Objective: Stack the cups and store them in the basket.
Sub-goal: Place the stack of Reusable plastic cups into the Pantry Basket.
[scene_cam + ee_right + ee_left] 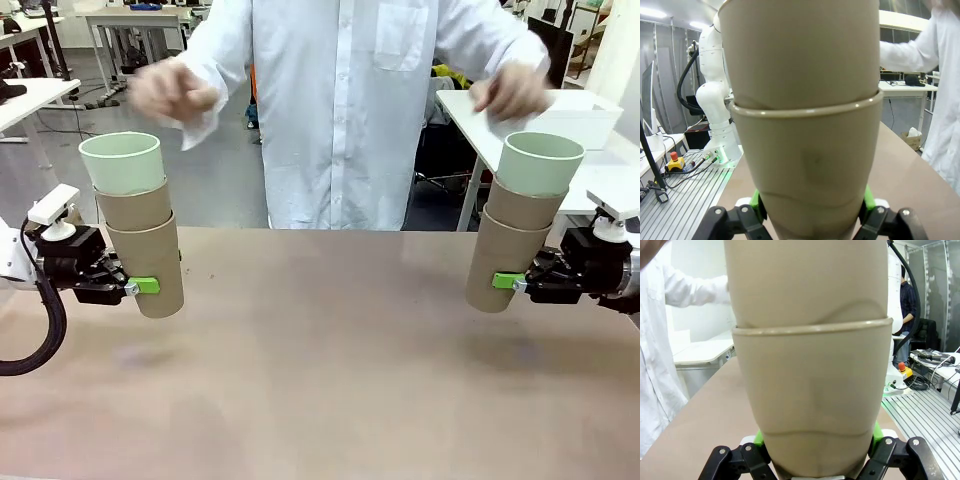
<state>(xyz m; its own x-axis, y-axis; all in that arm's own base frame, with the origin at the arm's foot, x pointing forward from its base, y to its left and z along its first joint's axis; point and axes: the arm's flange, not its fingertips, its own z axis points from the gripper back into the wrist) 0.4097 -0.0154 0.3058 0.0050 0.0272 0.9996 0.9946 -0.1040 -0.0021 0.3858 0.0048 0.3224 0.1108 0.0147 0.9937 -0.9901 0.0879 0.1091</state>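
Two stacks of cups hang above the brown table (330, 360). At the left, a mint green cup (121, 162) sits in two khaki-brown cups (148, 262), and my left gripper (140, 287) is shut on the lowest one (812, 405). At the right, another mint cup (538, 163) tops two khaki cups (505, 262), with my right gripper (508, 282) shut on the bottom cup (807, 165). Both stacks lean slightly. The person's hands (172, 90) hover above and behind the stacks. A white basket (585, 115) stands on a side table at the far right.
A person in a white coat (345, 100) stands at the far edge of the table, between the two stacks. White side tables (30, 95) stand behind on both sides. The other arm's base (715, 100) shows in the right wrist view.
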